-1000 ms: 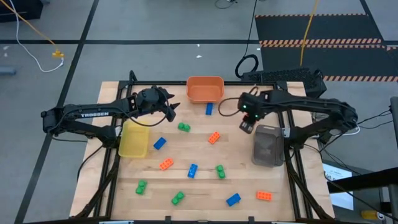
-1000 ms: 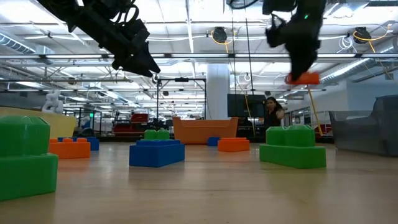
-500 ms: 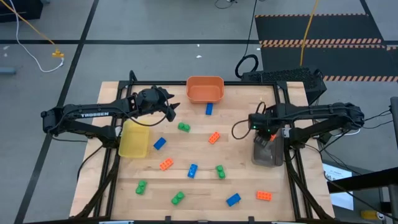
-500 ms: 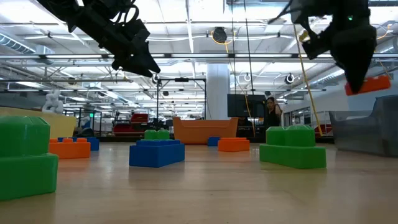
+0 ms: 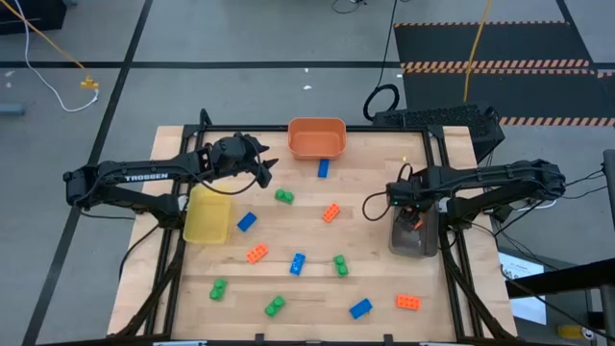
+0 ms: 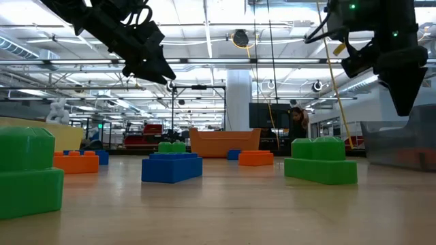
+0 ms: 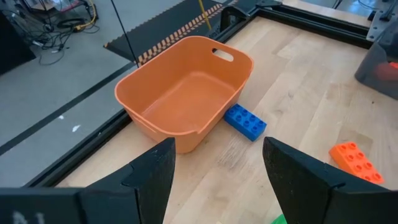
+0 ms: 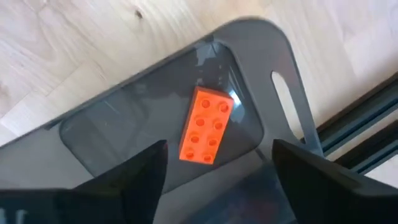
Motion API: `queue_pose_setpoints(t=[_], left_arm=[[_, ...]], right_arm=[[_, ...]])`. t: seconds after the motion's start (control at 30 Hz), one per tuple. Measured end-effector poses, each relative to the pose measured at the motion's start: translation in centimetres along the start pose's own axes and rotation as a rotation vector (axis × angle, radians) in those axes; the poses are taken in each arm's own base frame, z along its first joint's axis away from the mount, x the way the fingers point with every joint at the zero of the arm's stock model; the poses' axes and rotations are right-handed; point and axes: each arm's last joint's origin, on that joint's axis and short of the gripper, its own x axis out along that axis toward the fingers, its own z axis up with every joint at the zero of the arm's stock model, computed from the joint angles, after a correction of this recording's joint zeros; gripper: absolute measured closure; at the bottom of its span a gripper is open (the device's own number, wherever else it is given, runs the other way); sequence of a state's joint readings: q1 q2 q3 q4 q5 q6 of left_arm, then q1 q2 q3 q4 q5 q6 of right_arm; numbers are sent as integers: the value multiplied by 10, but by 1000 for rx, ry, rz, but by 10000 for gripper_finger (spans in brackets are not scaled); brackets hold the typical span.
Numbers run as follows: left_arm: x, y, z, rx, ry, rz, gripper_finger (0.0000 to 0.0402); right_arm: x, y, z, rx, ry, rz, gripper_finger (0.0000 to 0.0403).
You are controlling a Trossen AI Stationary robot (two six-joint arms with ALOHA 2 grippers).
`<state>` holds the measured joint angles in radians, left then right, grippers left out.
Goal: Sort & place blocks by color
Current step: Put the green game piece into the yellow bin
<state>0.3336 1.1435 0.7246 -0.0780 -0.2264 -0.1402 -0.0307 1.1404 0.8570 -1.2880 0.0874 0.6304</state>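
Observation:
My right gripper (image 8: 221,163) hangs open over the grey bin (image 5: 415,234) at the table's right edge. An orange block (image 8: 207,126) lies flat on that bin's floor, studs up, below and between the fingers, touching neither. My left gripper (image 7: 217,168) is open and holds nothing, raised near the orange bin (image 7: 186,99). A blue block (image 7: 245,121) lies by that bin. More blue, green and orange blocks lie on the table, among them an orange one (image 5: 331,212), a green one (image 5: 284,197) and a blue one (image 5: 297,263).
A yellow bin (image 5: 208,215) sits near the table's left edge under the left arm. The orange bin (image 5: 317,137) stands at the far edge. Loose blocks spread over the middle and near half of the table (image 5: 384,279). A person (image 6: 298,126) stands in the room behind.
My right gripper carried an orange block from the table's far middle toward the right edge, over the grey bin, and let go. The block now lies inside the grey bin. The left arm stayed still.

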Motion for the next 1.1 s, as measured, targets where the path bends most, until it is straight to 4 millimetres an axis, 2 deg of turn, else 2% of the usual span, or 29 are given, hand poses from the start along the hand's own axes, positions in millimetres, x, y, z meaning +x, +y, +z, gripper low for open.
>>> queue_pose_setpoints(t=[0.2, 0.4, 0.53, 0.83, 1.0, 1.1], left_arm=[[0, 0, 0, 0, -2, 0, 158], [0, 0, 2, -4, -19, -3, 158], [0, 0, 3, -6, -26, -4, 158], [0, -1, -3, 8, 26, -14, 158], [-1, -7, -13, 129, 124, -104, 158], [7, -14, -20, 235, 164, -131, 158]], right_arm=[[-3, 12, 17, -61, -200, 113, 103], [-18, 28, 42, -243, -503, 240, 102], [-21, 36, 60, -340, -658, 228, 102], [6, 42, 100, -434, -688, 155, 101], [4, 42, 109, -457, -757, 149, 101], [0, 43, 113, -448, -814, 158, 101]])
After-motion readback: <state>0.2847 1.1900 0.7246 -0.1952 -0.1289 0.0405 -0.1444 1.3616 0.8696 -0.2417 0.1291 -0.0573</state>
